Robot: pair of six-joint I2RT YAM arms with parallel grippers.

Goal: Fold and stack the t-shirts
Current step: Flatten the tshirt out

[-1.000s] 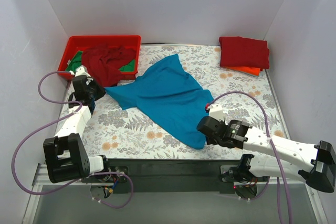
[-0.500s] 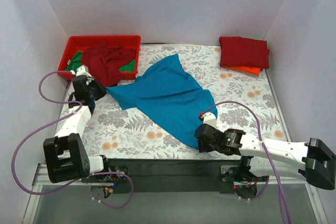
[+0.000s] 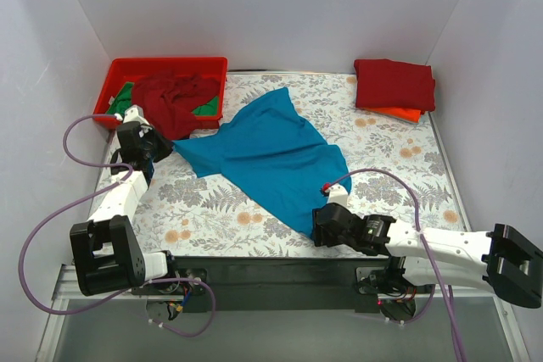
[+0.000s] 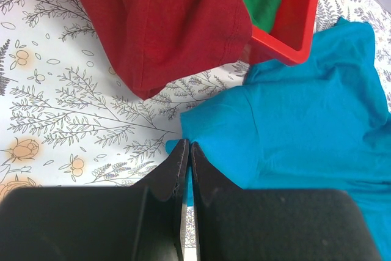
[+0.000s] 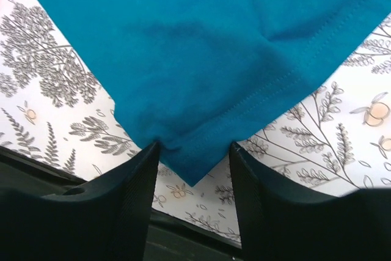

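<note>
A bright teal t-shirt (image 3: 271,154) lies spread and rumpled across the middle of the flowered table. My left gripper (image 3: 157,148) is shut on its left corner; in the left wrist view the teal cloth (image 4: 305,120) is pinched between the closed jaws (image 4: 185,145). My right gripper (image 3: 318,226) stands open at the near edge. Its fingers straddle the shirt's pointed hem corner (image 5: 194,172) without pinching it. A crumpled dark red t-shirt (image 3: 174,103) spills over the rim of a red tray, with a green one (image 3: 206,108) under it.
The red plastic tray (image 3: 170,65) sits at the back left, its corner (image 4: 305,22) close to the teal cloth. At the back right a folded dark red shirt (image 3: 394,84) lies on a folded orange one (image 3: 399,113). White walls close in three sides.
My right gripper has slid left and nearer the table's front edge to the teal shirt's hem corner, with its jaws a little wider. The left gripper has kept its hold and its place.
</note>
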